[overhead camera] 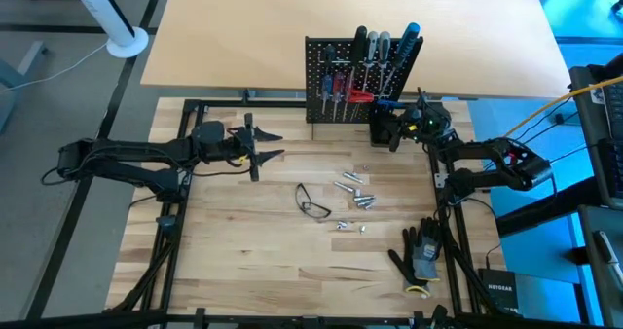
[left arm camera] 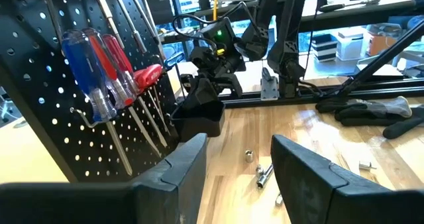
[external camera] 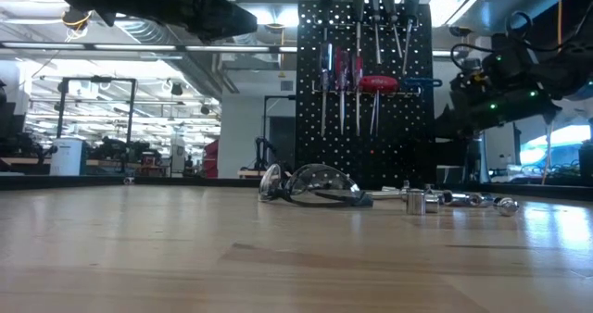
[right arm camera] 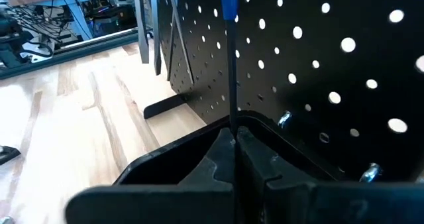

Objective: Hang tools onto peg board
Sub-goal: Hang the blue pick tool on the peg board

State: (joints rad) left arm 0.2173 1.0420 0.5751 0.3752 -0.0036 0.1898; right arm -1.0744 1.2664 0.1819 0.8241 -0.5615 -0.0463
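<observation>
The right pincer (overhead camera: 391,127) stood hard against the face of the peg board (overhead camera: 321,61), its fingers pressed together on the thin metal shaft of a blue-handled screwdriver (right arm camera: 230,25), whose handle rose just above the fingertips. The left pincer (overhead camera: 263,144) hung well away from the board over the counter (overhead camera: 243,241), jaws spread and empty.

The likely trouble was at the hook. The shaft was slim, smooth and round, so it could twist or slide between the hard dark fingers; if that happened the handle would probably miss its hook and drop, or swing into the neighbouring tools (overhead camera: 375,52). Those hung close beside the right pincer: translucent red and blue handles, glossy plastic, on bare wire hooks, easily nudged off. A push from the arm could also tip the board, which seemed to rest only on a short stand.

The board was flat black sheet, matte, pierced with even rows of small round holes. Below the right pincer, on the pale, smooth, plank-grained wood, lay small shiny cylindrical sockets (overhead camera: 355,195), safety glasses (overhead camera: 313,204) with clear curved lenses, and limp black gloves (overhead camera: 421,256). A small black cup (left arm camera: 199,118), square-edged and dull, sat at the board's foot just under the right pincer.
</observation>
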